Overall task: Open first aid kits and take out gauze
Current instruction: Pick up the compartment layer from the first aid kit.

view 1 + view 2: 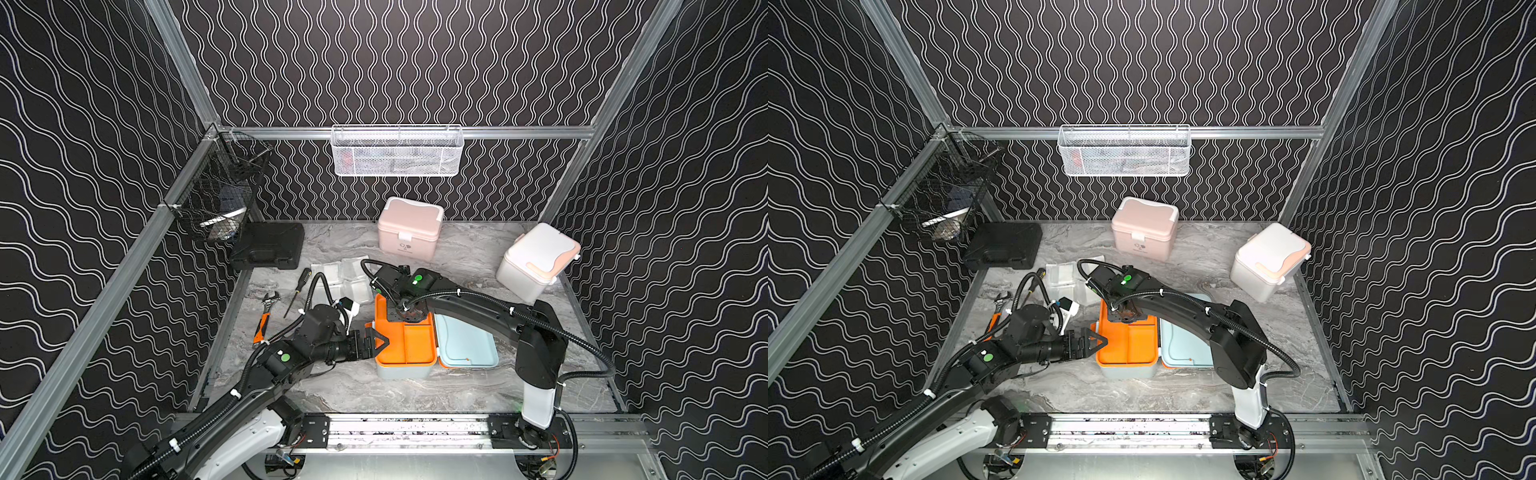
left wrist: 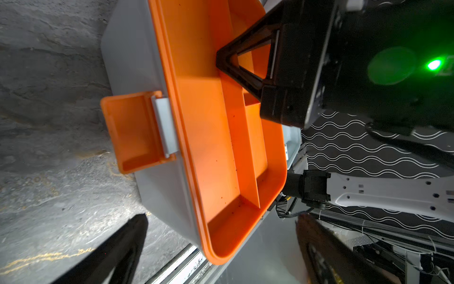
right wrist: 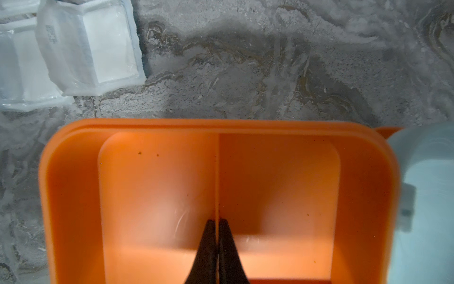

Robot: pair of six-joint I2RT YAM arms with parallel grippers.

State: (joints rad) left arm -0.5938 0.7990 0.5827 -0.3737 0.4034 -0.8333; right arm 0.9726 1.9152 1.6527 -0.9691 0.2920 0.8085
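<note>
The right pincer [image 3: 218, 222] is clamping the orange tray's [image 3: 71, 196] divider [image 3: 218, 177]; lifting straight up is looking wisest, the wide-spread left pincer [image 1: 381, 341] hovering at the blue-grey kit's [image 1: 399, 371] 9 o'clock to brace it. Gauze [image 1: 349, 274] is lying at its 11 o'clock.

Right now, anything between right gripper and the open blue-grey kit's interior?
The orange divided plastic tray fills the pale blue-grey plastic kit's mouth, hiding everything below. The right gripper is shut on its centre divider.

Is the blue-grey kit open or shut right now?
Open. Its lid lies flipped back beside the box, baring the orange tray.
</note>
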